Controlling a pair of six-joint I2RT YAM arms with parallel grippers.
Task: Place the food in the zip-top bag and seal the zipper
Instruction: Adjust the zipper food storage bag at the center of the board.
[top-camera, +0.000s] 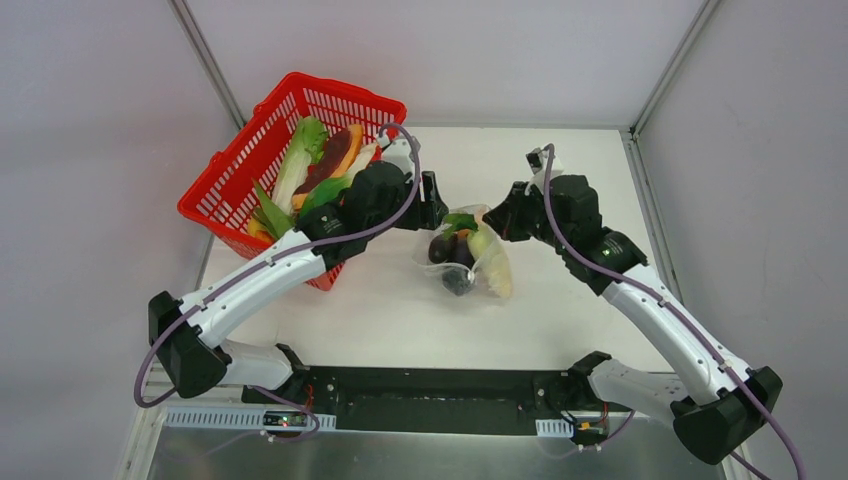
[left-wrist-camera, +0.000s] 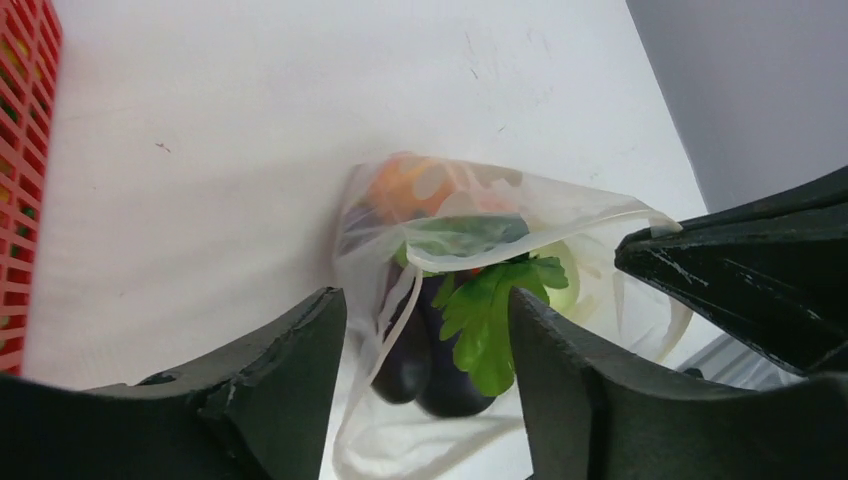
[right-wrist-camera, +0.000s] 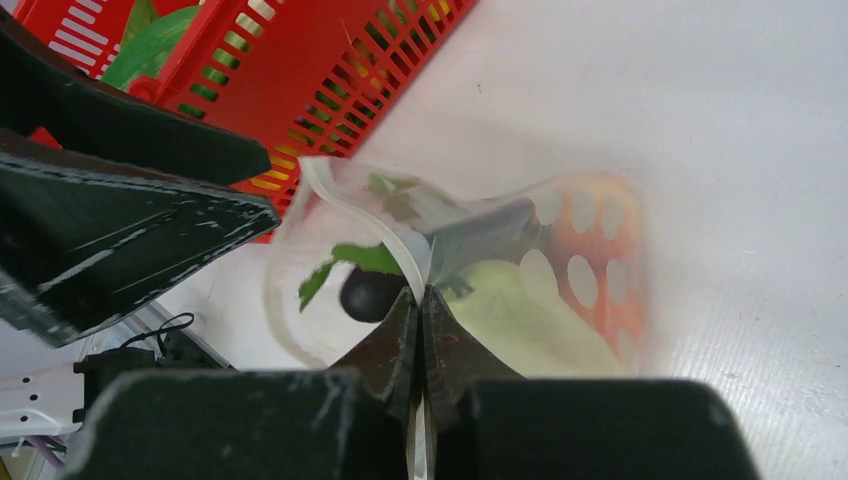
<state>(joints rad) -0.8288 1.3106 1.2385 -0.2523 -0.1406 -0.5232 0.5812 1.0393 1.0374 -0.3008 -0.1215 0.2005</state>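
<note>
At centre of the top view, the zip-top bag (top-camera: 465, 258) lies on the white table (top-camera: 400, 310), holding an eggplant (left-wrist-camera: 410, 360), a green leaf (left-wrist-camera: 490, 320) and other food. My right gripper (right-wrist-camera: 420, 300), fingers pressed together, pinches the zipper (right-wrist-camera: 350, 205). My left gripper (left-wrist-camera: 428, 300) stands spread just beside the bag's left edge. A red basket (top-camera: 250, 150) sits at upper left.

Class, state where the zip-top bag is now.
In the top view, the zip-top bag lies mid-table, right of the red basket, between the left gripper and the right gripper, which pinches its rim.
</note>
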